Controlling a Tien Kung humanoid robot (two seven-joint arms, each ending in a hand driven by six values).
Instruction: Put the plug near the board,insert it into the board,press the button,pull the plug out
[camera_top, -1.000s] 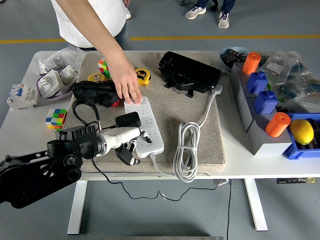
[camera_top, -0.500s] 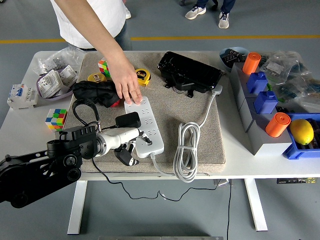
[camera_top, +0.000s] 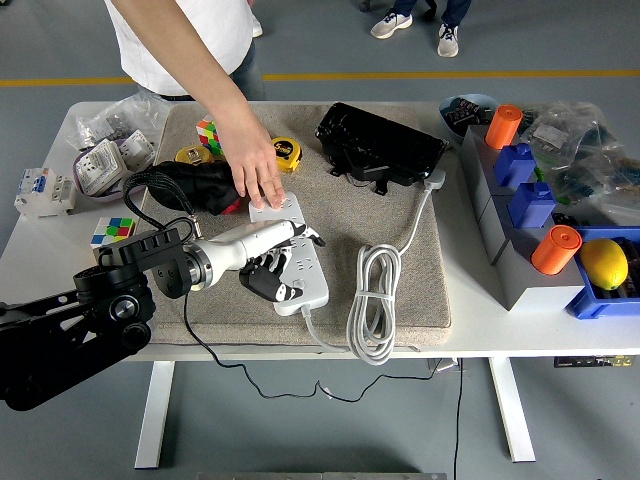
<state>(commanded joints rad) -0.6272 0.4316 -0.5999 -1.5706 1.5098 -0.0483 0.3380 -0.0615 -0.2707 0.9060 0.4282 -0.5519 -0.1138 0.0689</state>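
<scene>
The left robot hand (camera_top: 275, 262) lies over the white board (camera_top: 291, 252) on the desk (camera_top: 470, 325), fingers curled but empty, the black plug hidden under the hand; a person's hand (camera_top: 256, 172) presses the board's far end.

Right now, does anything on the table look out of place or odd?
A person's hand presses on the far end of the white power strip while the robot's left hand reaches over it. The strip lies askew on the beige mat.
</scene>
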